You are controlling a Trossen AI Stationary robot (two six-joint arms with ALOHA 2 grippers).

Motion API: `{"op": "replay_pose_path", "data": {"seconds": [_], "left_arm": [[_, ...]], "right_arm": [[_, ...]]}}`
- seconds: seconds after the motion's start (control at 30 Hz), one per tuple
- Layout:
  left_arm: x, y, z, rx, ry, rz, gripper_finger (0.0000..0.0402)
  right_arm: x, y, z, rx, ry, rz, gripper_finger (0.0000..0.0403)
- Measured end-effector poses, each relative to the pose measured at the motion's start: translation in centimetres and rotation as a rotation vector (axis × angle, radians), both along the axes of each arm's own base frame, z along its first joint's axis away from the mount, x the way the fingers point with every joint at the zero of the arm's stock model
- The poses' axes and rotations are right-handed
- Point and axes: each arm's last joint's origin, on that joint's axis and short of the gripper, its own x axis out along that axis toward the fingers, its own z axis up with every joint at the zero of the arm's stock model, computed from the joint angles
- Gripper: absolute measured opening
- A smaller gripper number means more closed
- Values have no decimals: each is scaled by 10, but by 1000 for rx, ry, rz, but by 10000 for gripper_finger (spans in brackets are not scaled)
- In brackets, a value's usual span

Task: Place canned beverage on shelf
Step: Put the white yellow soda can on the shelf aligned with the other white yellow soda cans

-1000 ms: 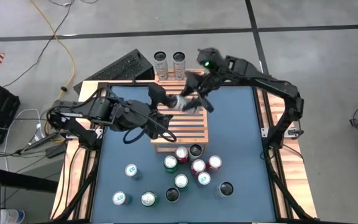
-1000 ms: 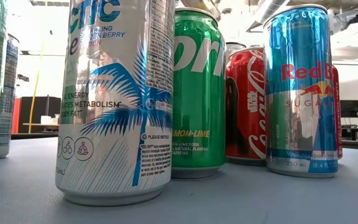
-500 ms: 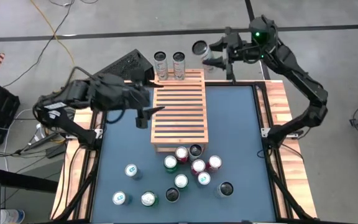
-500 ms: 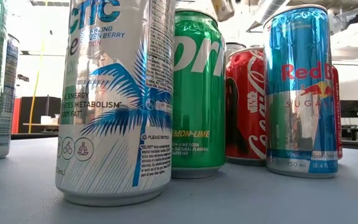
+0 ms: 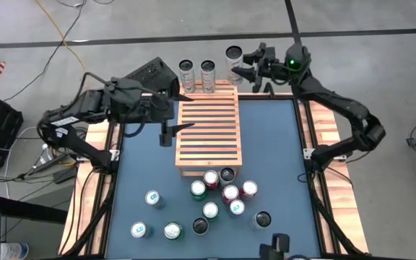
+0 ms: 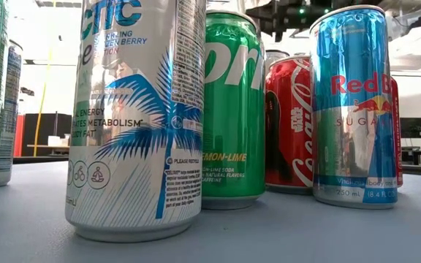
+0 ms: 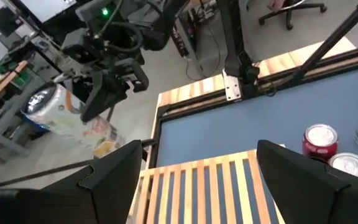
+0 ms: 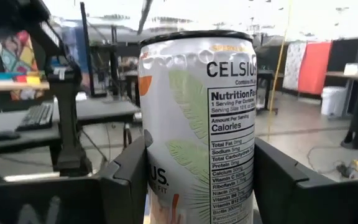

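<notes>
- High view: right gripper (image 5: 241, 70) past the worktop's (image 5: 273, 166) far edge, fingers clamped on a white can (image 5: 234, 58). Shelf (image 5: 209, 133) lies mid-worktop toward the far edge. Left gripper (image 5: 170, 130) at the shelf's left edge, fingers apart, empty.
- Low view: standing cans fill the frame.
- Left wrist view: shelf slats below the spread fingers (image 7: 114, 180).
- Right wrist view: Celsius can between the fingers (image 8: 126, 180).

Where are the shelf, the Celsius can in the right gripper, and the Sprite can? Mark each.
shelf (image 5: 209, 133): high view, middle of its slatted top.
Celsius can (image 8: 199, 130): right wrist view, label side.
Sprite can (image 6: 232, 109): low view, green body.
</notes>
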Motion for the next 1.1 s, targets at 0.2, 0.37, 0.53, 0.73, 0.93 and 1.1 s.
{"op": "replay_pose_path", "data": {"seconds": [0.2,0.37,0.53,0.73,0.93,1.1], "left_arm": [[3,7,-9,-25,-119,-7,304],[-7,7,-13,-54,-176,14,304],[-22,7,-18,-75,-247,32,304],[-31,9,-34,-83,-331,68,304],[-38,11,-43,-90,-410,81,304],[-44,15,-42,-89,-440,106,304]], "right_arm": [[14,-8,-34,44,-9,-5,207],[13,-14,-52,41,-101,-71,207],[14,-23,-72,62,-106,-132,207],[25,-29,-89,86,-90,-118,208],[30,-36,-100,96,-91,-119,208],[21,-40,-102,86,-103,-144,208]]}}
